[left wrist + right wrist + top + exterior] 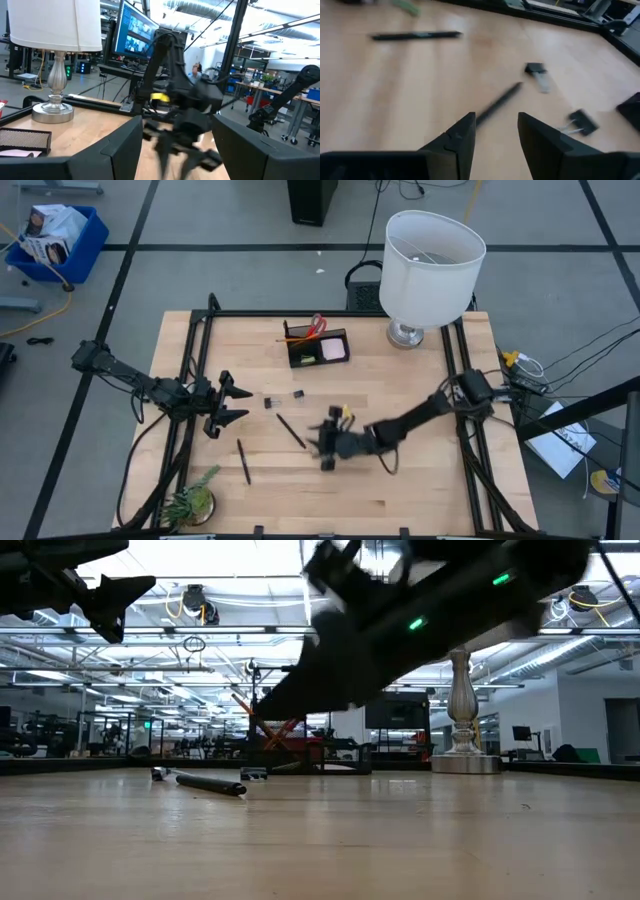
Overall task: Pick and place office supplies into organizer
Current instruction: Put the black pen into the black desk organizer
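Wooden desk (420,480), lamp (428,265) far right. Organizer (318,346) far centre, holding scissors (312,328), sticky pad (334,351). Right claw (496,131) spread, empty, over pen (291,431) mid-desk. Left claw (240,402) spread, hovering left. Second pen (243,461) near left. Two clips (283,398) between claws.

Two dark, slender jointed arms, the left arm (130,380) and right arm (420,418), end in black two-finger grippers with flat angular fingers (455,142). Green indicator lights glow on the right arm, upper right of the low view.
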Robot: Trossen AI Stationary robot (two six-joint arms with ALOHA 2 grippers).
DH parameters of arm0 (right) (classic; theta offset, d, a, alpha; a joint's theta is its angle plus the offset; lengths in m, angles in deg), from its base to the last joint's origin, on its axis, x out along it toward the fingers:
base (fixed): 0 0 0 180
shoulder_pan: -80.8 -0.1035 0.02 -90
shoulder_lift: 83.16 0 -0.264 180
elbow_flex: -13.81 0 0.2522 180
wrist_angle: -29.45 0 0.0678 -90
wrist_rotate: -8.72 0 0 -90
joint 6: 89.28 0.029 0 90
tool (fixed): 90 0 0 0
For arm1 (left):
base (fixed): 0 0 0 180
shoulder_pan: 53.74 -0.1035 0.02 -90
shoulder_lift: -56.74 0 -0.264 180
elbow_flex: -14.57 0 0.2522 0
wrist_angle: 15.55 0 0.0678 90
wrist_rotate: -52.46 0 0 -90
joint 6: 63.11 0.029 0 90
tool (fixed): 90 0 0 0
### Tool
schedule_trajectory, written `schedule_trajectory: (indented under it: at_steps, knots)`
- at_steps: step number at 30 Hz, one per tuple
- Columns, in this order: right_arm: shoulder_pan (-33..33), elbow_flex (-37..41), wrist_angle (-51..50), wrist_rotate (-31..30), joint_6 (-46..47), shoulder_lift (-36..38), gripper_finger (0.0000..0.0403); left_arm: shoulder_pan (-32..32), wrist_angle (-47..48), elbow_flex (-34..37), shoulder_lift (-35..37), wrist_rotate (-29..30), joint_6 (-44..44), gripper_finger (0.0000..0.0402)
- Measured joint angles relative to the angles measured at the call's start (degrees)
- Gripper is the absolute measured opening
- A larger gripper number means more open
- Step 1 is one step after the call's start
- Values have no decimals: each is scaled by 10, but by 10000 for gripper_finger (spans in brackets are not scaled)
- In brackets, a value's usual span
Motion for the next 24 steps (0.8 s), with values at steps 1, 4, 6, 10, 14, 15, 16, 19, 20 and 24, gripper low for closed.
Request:
schedule_trajectory:
  at_steps: [1, 4, 6, 10, 14, 15, 16, 19, 20, 24]
  knots:
    - [-14, 0, 2, -15, 13, 0, 139, 0, 0, 0, 0, 0, 0, 244]
    - [-46, 0, 15, -59, 30, 0, 139, 0, 0, 0, 0, 0, 0, 244]
    - [-53, 0, 25, -67, 48, -2, 139, 0, 0, 0, 0, 0, 0, 244]
    - [-49, -1, 54, -42, 96, -24, 146, 0, 0, 0, 0, 0, 0, 244]
    - [-38, -12, 38, -32, 118, -52, 170, 0, 0, 0, 0, 0, 0, 244]
    - [-36, -15, 37, -31, 124, -57, 177, 0, 0, 0, 0, 0, 0, 244]
    - [-35, -21, 40, -29, 132, -62, 184, 0, 0, 0, 0, 0, 0, 244]
    - [-35, -43, 41, -16, 145, -78, 200, 0, 0, 0, 0, 0, 0, 244]
    - [-35, -53, 43, -16, 142, -88, 205, 0, 0, 0, 0, 0, 0, 244]
    - [-33, -81, 18, -17, 131, -124, 213, 0, 0, 0, 0, 0, 0, 244]
